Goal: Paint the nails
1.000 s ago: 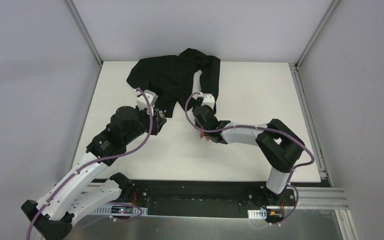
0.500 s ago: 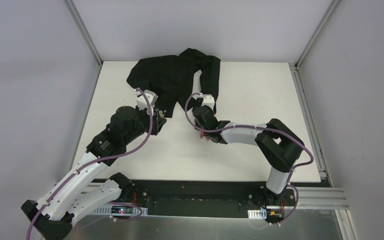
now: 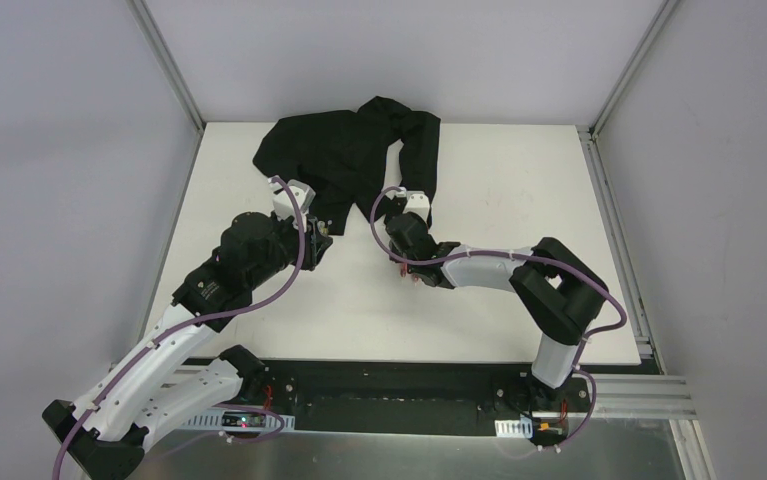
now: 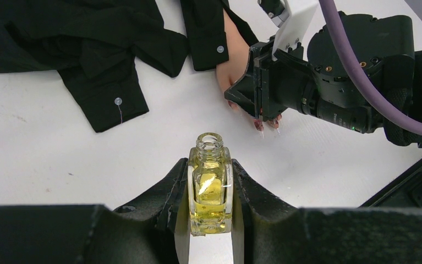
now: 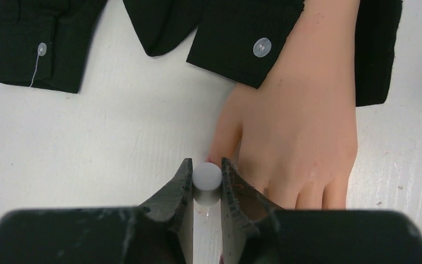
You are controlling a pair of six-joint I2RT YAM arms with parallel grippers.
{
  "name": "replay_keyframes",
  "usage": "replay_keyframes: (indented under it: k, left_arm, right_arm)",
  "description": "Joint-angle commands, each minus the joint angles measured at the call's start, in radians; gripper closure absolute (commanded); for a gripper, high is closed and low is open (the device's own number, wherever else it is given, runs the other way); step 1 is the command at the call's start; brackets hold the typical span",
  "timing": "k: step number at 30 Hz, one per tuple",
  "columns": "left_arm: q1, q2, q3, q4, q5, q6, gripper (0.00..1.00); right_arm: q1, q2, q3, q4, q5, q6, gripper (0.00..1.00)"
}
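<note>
A pale mannequin hand (image 5: 296,121) lies palm down on the white table, its wrist in a black sleeve (image 5: 241,33). My right gripper (image 5: 206,165) is shut on a white round brush cap (image 5: 207,177), right beside the thumb tip. In the left wrist view two dark red nails (image 4: 259,125) show under the right gripper (image 4: 258,93); the thumb's nail shows too. My left gripper (image 4: 211,176) is shut on a small open bottle of yellowish polish (image 4: 211,187), held upright left of the hand. From above, both grippers, left (image 3: 321,238) and right (image 3: 411,272), sit mid-table.
A crumpled black shirt (image 3: 349,150) lies at the back of the table (image 3: 519,180), one buttoned cuff (image 4: 109,104) spread toward the left gripper. Grey walls and metal rails bound the table's sides. The right arm's purple cable (image 4: 362,77) arcs above its wrist.
</note>
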Motion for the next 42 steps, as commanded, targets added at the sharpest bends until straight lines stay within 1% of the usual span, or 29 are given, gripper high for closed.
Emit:
replay_keyframes:
  k: [1,42]
  left_arm:
    - [0.005,-0.004,0.040,0.021,0.022,-0.009,1.00]
    - [0.005,0.003,0.040,0.021,0.025,-0.010,1.00]
  right_arm:
    - [-0.003,-0.052,-0.007,-0.003,-0.003,0.016,1.00]
    - [0.005,-0.082,-0.019,-0.027,-0.061,-0.001,1.00]
